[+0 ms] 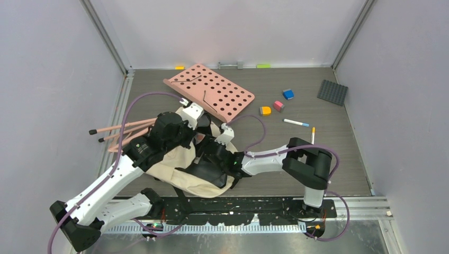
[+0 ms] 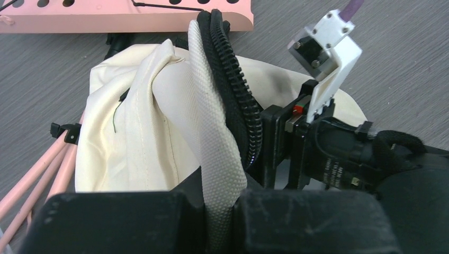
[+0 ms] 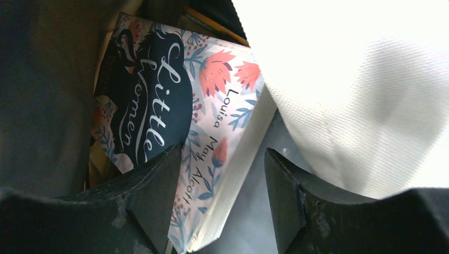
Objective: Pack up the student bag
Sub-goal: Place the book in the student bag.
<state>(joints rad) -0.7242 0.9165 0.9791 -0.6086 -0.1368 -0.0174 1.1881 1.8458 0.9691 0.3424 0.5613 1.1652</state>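
Observation:
The cream student bag (image 1: 174, 170) lies crumpled between the two arms at the near middle of the table. My left gripper (image 2: 221, 211) is shut on a woven cream strip of the bag's rim (image 2: 214, 127) beside the black zipper (image 2: 238, 90) and holds it up. In the top view it sits over the bag's far edge (image 1: 197, 131). My right gripper (image 3: 222, 159) is inside the bag and open. A corner of the book "Little Women" (image 3: 174, 95) lies between its jaws, against the left finger (image 3: 153, 196), with a gap to the right finger (image 3: 288, 196). Cream fabric (image 3: 360, 90) hangs at the right.
A pink perforated board (image 1: 212, 92) lies just beyond the bag, and pink sticks (image 1: 119, 129) to its left. Orange (image 1: 265, 110), pink (image 1: 278, 105) and blue (image 1: 288, 94) blocks, a marker (image 1: 296, 123), a second marker (image 1: 313, 135) and a grey studded plate (image 1: 332, 92) lie at the right.

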